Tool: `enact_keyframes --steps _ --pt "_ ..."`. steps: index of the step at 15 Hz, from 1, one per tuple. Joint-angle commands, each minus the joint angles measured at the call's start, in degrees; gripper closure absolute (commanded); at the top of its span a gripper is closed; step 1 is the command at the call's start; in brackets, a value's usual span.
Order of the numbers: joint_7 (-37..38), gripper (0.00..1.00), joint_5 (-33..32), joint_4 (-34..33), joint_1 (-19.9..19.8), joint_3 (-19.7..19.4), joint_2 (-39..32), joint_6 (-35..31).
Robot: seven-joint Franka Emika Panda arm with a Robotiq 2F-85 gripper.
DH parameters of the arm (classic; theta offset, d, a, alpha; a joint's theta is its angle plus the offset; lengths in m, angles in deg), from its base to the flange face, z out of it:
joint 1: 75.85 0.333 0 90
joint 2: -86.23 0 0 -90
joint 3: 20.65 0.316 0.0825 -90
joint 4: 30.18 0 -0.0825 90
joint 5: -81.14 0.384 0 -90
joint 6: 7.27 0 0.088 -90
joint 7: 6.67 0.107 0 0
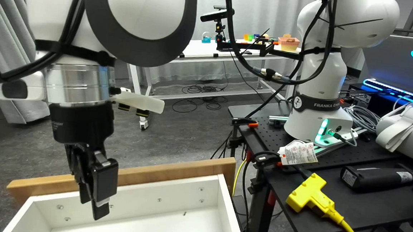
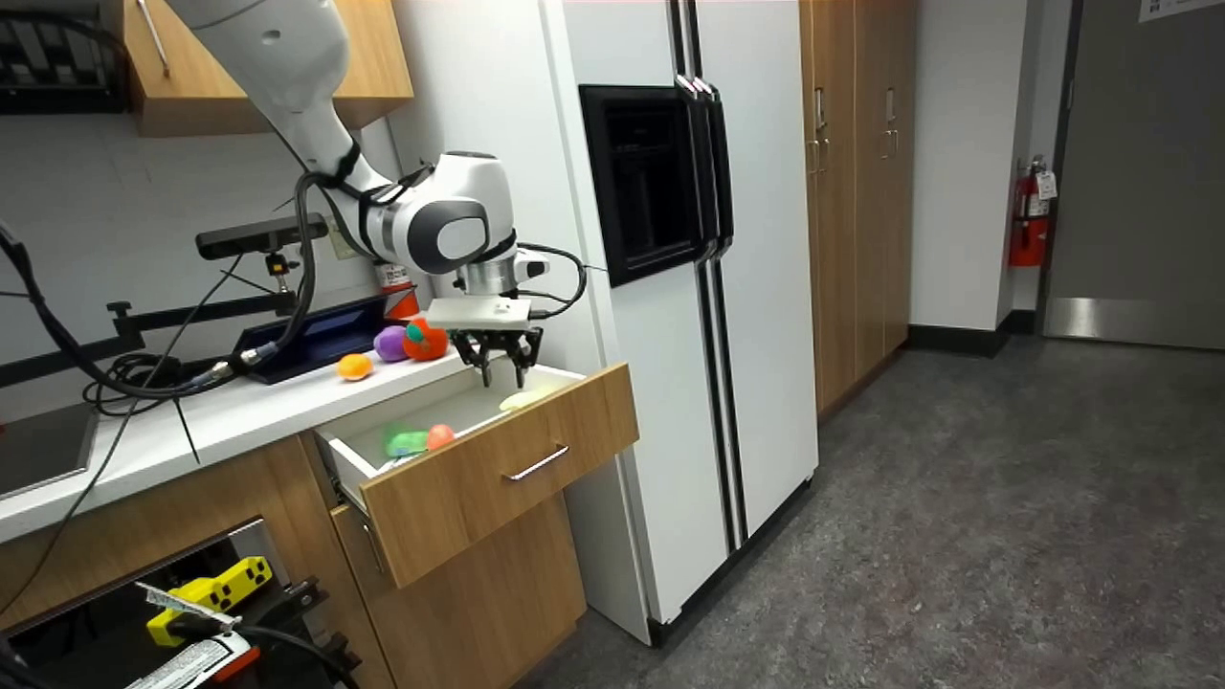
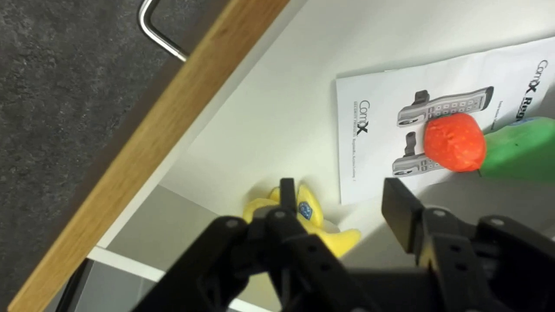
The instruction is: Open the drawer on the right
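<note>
The drawer stands pulled out from the cabinet. Its wood front panel (image 2: 459, 488) carries a silver handle (image 2: 538, 463), which also shows in the wrist view (image 3: 160, 39). Its white inside shows in an exterior view (image 1: 180, 197), with the wood strip along one edge; that strip also shows in the wrist view (image 3: 151, 130). My gripper (image 2: 502, 379) points down over the drawer's inside, behind the front panel and apart from the handle. In the wrist view its fingers (image 3: 340, 186) are spread with nothing between them. It also shows in an exterior view (image 1: 95, 206).
In the drawer lie yellow bananas (image 3: 340, 242), a red-orange ball (image 3: 454, 142), a green item (image 3: 524, 147) and a printed leaflet (image 3: 360, 164). A white fridge (image 2: 766, 316) stands beside the drawer. The white counter (image 2: 249, 421) holds toy fruit (image 2: 354, 366). A black cart (image 1: 329, 216) bears a yellow plug (image 1: 307, 194).
</note>
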Motion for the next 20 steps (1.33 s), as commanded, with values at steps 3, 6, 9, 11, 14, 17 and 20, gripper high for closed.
enact_keyframes --steps 3,6,9,11,14,17,20 --pt "-6.9 0.0 3.78 0.73 -3.34 3.36 -0.14 -2.17" --pt "-9.45 0.0 5.2 0.66 -4.03 4.1 -0.27 -2.43" --pt "-12.15 0.0 7.4 0.48 -4.88 5.12 -0.46 -1.84" --pt "-9.66 0.0 5.92 -0.19 -2.81 3.11 -0.28 -0.31" --pt "-10.82 0.0 6.76 -0.2 -3.2 3.61 -0.5 -0.29" --pt "-10.87 0.0 6.77 -0.2 -3.29 3.68 -0.6 -0.29" --pt "-10.89 0.0 6.78 -0.2 -3.3 3.69 -0.6 -0.29"
